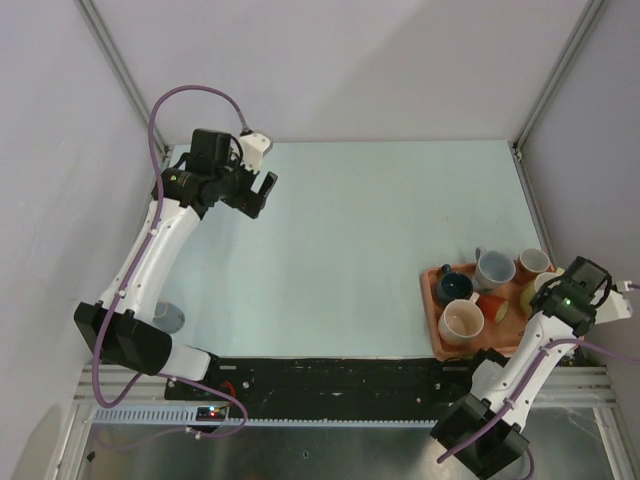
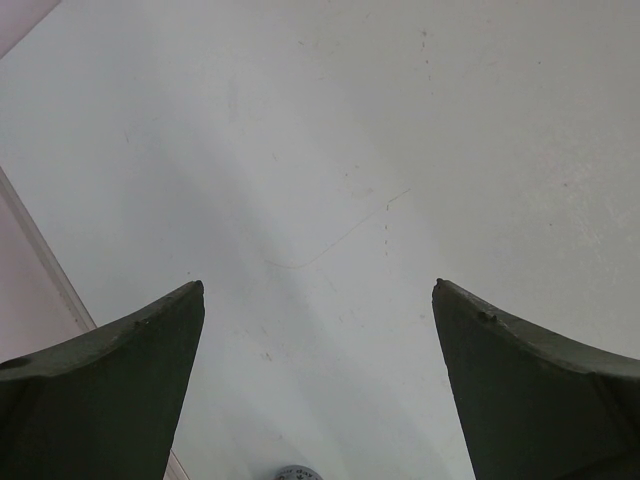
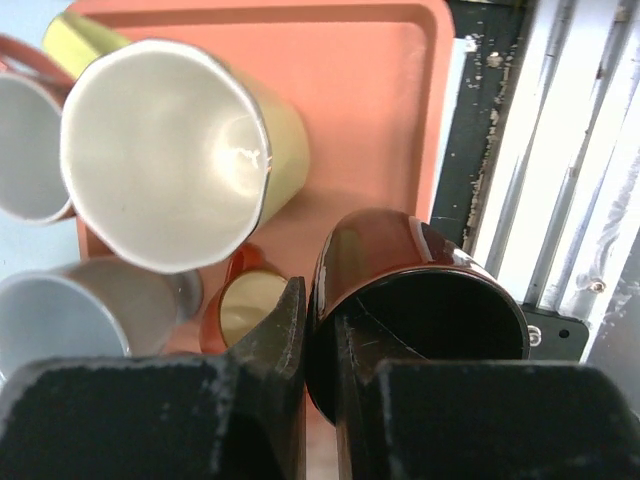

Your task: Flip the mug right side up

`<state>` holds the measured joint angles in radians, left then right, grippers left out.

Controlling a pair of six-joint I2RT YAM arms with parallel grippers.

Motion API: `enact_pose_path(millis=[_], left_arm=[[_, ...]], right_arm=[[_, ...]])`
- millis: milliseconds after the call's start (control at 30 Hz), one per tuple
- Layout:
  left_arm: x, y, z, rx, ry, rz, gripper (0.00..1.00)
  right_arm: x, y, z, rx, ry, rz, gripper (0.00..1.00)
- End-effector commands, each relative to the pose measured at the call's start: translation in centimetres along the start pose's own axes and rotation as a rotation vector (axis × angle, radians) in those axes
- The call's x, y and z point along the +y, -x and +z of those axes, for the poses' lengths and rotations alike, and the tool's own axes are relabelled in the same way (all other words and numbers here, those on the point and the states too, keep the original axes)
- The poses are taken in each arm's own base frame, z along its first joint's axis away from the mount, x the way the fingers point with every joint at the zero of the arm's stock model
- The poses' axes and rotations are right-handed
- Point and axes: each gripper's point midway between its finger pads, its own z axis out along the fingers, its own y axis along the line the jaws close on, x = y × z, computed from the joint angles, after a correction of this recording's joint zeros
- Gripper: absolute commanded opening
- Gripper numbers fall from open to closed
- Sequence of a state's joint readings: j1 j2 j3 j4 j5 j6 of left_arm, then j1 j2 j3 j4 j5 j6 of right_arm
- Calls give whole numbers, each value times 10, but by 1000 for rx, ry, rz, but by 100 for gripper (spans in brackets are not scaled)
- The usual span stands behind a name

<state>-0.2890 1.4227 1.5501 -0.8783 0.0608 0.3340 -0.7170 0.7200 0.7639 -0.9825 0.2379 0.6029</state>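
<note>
My right gripper (image 3: 320, 310) is shut on the rim of a glossy dark brown mug (image 3: 420, 290), one finger inside the mouth and one outside. The mug's mouth faces the wrist camera, and it sits over the right edge of the orange tray (image 3: 370, 100). In the top view my right gripper (image 1: 560, 295) is over the tray's right end (image 1: 430, 300), and the arm hides the held mug. My left gripper (image 1: 262, 195) is open and empty above the far left of the table; its fingers frame bare tabletop in the left wrist view (image 2: 318, 290).
The tray holds several mugs: dark blue (image 1: 455, 288), grey (image 1: 493, 268), reddish (image 1: 532, 264), beige (image 1: 462, 322), a yellow one (image 3: 165, 150) and a small orange one (image 3: 245, 300). A grey cup (image 1: 170, 317) stands by the left arm's base. Metal rails run along the near edge.
</note>
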Motion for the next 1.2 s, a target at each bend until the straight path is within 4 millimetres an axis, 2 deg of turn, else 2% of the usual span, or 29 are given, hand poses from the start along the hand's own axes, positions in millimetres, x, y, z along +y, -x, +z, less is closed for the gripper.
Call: enact_pose_path(millis=[0,333,567,700,1033,1100,1167], left_arm=[[-1,8,-7,-41,-8,22,98],[3,7,-9,-35,17,22,98],[5,4,-8,-23,28,26,98],[6,3,-7,-15,34,28,98],[7,2,-5,-5,36,29,98],[7,2,-5,-4,36,30,98],[7,2,-5,-4,36,30,98]], right_arm=[[2,38,-3,-110,-24,108,0],[-6,60,23,-135,-94,193,0],[-5,67,49,-85,-92,231,0],[3,72,60,-70,-50,217,0],[4,63,82,-18,-86,143,0],[7,66,81,-25,-80,131,10],[11,70,79,-38,-74,106,25]])
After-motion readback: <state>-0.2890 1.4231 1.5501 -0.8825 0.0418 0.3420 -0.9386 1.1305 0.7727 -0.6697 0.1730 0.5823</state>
